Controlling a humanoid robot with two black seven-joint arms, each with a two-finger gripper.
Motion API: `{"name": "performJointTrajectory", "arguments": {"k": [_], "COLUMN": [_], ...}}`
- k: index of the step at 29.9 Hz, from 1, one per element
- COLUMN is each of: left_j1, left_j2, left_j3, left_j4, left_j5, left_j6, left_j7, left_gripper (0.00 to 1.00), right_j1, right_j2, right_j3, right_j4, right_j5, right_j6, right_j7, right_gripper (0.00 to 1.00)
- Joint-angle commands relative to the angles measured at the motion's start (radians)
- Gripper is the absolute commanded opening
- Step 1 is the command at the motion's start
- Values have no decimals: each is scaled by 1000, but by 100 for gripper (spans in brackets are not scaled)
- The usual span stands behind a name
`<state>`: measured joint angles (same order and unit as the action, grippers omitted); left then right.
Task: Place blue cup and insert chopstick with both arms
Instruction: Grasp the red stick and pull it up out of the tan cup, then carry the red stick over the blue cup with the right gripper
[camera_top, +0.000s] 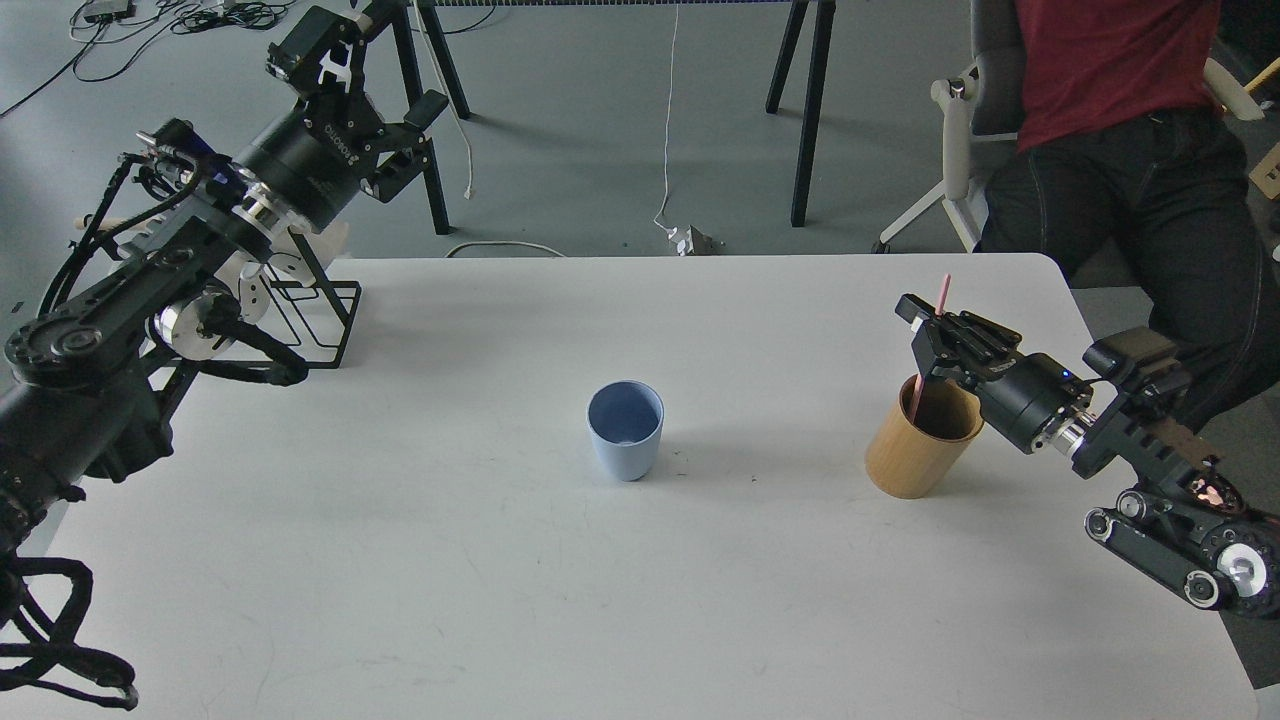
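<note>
Over at the right, the right gripper (925, 322) pinches the pink chopstick (930, 345) standing in the wooden cylinder (915, 450); left gripper (375, 115) raised far-left, fingers spread; light-blue cup (625, 430) upright mid-table.

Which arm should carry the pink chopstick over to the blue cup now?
Right. Its gripper is at the chopstick standing in the wooden holder. The left gripper is raised beyond the table's far-left corner. The blue cup stands empty mid-table.
</note>
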<state>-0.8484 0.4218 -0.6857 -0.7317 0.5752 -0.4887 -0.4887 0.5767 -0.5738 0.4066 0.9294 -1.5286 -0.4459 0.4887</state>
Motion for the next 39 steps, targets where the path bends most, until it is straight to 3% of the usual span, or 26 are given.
{"name": "performJointTrajectory", "arguments": {"k": [1,11,17,28,39], "left_j1": [0,15,49,75,75], "left_j2": [-1,-6,-8,-40,-46], "left_j3": [0,3,12,14,14], "left_j4": [0,11,17,29,43], "left_j5": [0,0,3,3,3], "left_j6": [0,0,0,0,0], "left_j7": [0,0,0,0,0], "left_gripper": [99,99,99,99,99], "right_j1": [0,-1,101,258,279], "right_j2": [-60,-267,-264,119,357], "right_j3": [18,202,199,-55,-109], "right_j4": [51,297,367,227,28], "right_j5": [5,108,156,124,-28], "right_j6": [-10,-1,7,-14,-43], "right_j7": [0,0,0,0,0], "right_gripper": [0,0,0,0,0]}}
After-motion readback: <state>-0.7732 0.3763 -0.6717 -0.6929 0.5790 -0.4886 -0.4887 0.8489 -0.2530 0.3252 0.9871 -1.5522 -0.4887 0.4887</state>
